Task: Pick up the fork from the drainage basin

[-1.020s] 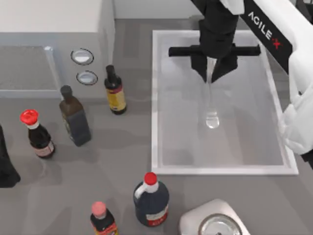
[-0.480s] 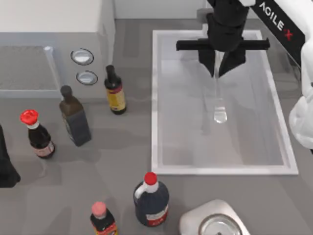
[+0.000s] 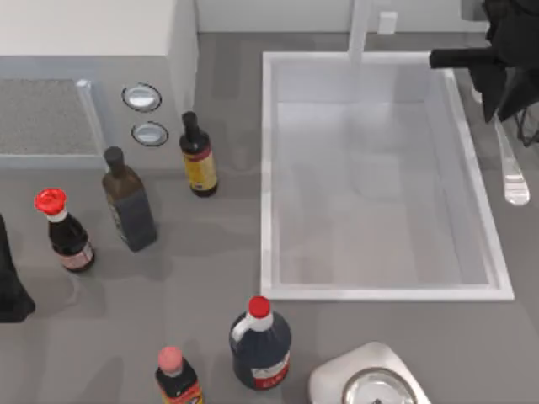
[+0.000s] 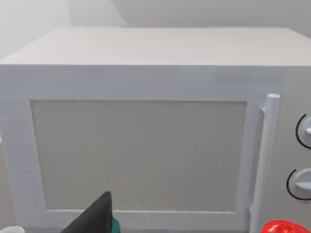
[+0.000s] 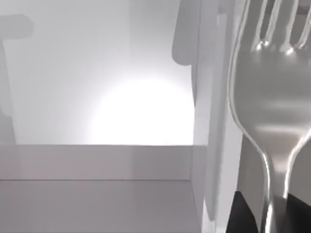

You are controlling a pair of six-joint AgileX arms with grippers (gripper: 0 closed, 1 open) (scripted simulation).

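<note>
Silver metal fork [image 3: 509, 164] clamped between the two black fingers of the right gripper [image 3: 498, 108], no longer inside the drainage basin [image 3: 266, 177]. A second ago held low over the basin's far half; half a second ago raised a little and shifted right; now carried past the right rim, over the grey counter at the top view's right edge. Basin floor bare where the fork hung. In the right wrist view, fork head [image 5: 272, 97] close up, tines reaching beyond the dark fingertips, pale basin wall [image 5: 97, 162] off to one side.

Meaning for the task (a judgement, not a sighting): pickup apparently done, the fork free of the basin and touching nothing but the fingers; remaining, at most, a steady hold. Main risk a slip of the thin, smooth metal in a narrow pinch.

Left arm [image 3: 10, 290] parked at the top view's left edge, facing the white microwave [image 4: 146, 145]; state of its gripper not discernible.

Count:
- one fork, one basin, one tap [image 3: 360, 29] behind the basin
- five bottles [image 3: 129, 206] on the counter left of and below the basin
- two round knobs [image 3: 141, 97] on the microwave
- one small metal bowl [image 3: 370, 389] at the near edge
</note>
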